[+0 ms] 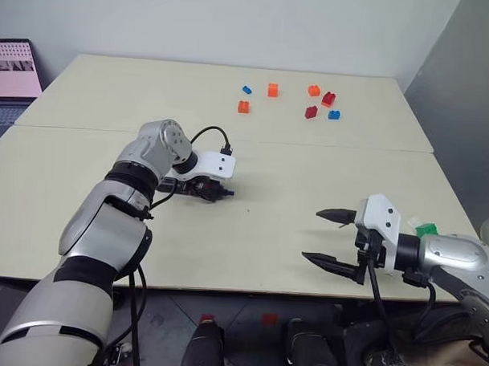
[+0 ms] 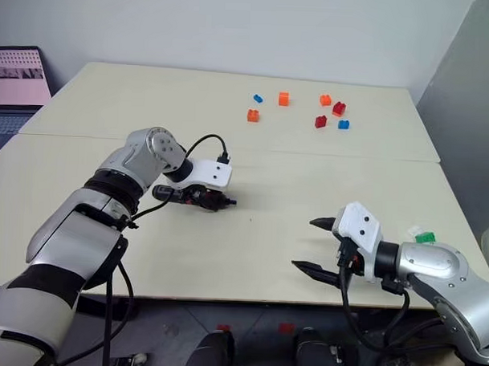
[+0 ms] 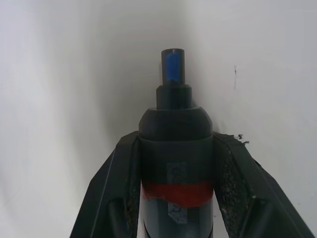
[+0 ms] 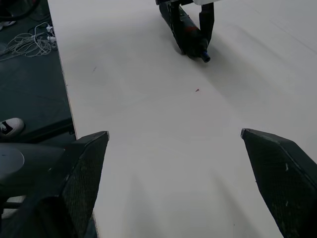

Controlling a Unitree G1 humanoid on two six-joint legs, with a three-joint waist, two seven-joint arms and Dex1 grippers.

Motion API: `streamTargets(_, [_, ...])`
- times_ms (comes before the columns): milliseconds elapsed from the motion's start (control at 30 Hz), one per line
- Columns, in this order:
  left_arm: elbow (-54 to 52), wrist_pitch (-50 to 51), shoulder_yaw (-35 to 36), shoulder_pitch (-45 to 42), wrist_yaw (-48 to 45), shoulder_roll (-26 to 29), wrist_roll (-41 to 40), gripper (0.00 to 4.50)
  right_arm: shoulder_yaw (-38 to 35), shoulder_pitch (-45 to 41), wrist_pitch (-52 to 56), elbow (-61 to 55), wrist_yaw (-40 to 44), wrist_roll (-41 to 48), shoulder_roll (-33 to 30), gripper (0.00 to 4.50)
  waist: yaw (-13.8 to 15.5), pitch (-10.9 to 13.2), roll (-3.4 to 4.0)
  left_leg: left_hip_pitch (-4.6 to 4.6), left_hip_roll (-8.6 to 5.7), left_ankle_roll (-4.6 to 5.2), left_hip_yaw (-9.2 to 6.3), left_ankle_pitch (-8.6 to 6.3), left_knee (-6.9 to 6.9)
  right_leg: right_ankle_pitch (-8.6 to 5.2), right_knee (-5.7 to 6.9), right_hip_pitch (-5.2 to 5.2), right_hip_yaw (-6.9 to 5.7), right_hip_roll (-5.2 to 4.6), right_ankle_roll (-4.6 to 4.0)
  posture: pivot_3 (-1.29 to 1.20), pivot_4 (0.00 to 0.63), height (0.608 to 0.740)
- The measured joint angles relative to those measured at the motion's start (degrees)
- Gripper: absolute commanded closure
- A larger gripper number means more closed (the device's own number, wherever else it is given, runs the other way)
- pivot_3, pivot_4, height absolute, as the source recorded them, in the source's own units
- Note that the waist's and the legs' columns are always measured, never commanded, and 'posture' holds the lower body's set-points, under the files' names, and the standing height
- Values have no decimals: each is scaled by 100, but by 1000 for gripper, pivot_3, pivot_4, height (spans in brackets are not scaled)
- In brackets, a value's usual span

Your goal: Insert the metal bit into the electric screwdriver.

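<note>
The electric screwdriver (image 3: 174, 124), black with a red band, lies on the pale table (image 1: 267, 232) left of centre, its narrow nose pointing toward the right. My left gripper (image 1: 213, 191) points steeply down and is shut on it, one finger against each side of the body near the red band. My right gripper (image 1: 313, 234) hovers near the table's front right edge, open, with nothing between its fingers. From the right wrist view the screwdriver (image 4: 197, 45) lies some way ahead. The metal bit is out of view.
Several small coloured bricks (image 1: 311, 111) lie at the back right. A laptop (image 1: 11, 66) stands off the far left corner. A small green item (image 1: 426, 230) sits by my right arm. A seam (image 1: 310, 145) crosses the tabletop. Cables (image 4: 29, 42) lie on the floor beside the front edge.
</note>
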Motion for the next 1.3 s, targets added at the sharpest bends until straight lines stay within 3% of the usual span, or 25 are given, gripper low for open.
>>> streamTargets(233, [-607, 231, 436, 261, -408, 184, -420, 2853, -116, -109, -23, 84, 40, 4, -90, 0, -1, 0, 0, -7, 0, 0, -2, 0, -1, 2, -1, -4, -2, 0, 3, 0, 150, 740])
streamTargets(433, [-2254, 1917, 1550, 611, -411, 18, -1718, 2853, -240, -257, -15, 135, 127, 98, -162, 0, 13, 0, 0, -12, 0, -1, -10, 0, 5, 3, -1, -1, -8, 0, 5, 0, 150, 740])
streamTargets(567, [-3506, 2992, 2323, 1228, 462, -484, -2476, 2853, -340, -513, 26, 317, 142, 197, -212, 0, -1, 0, 1, -2, 1, 0, -12, 1, 16, 4, 9, 5, -9, 1, 7, 0, 150, 740])
streamTargets(733, [-4348, 3544, 2939, 1943, 1955, -1327, -3055, 2853, -326, -968, 27, 569, 126, 199, -190, 0, -8, 0, 1, 17, 1, 0, -17, 0, 48, 11, 10, 38, -9, 5, 16, 0, 150, 740])
streamTargets(1000, [-5187, 3126, 3339, 3079, 3257, -2167, -3542, 2853, -140, -1411, -10, 783, 11, 167, 61, 0, 13, 0, 2, 30, -1, 0, -16, 0, 73, 16, -7, 69, -6, 4, 0, 0, 150, 740])
streamTargets(1300, [-5430, 2284, 3162, 3843, 3441, -2106, -3543, 2853, -104, -1515, -10, 797, 23, 161, 67, 0, 16, -1, 3, 30, -2, 0, -16, 0, 73, 15, -10, 69, -5, 4, -6, 0, 150, 740])
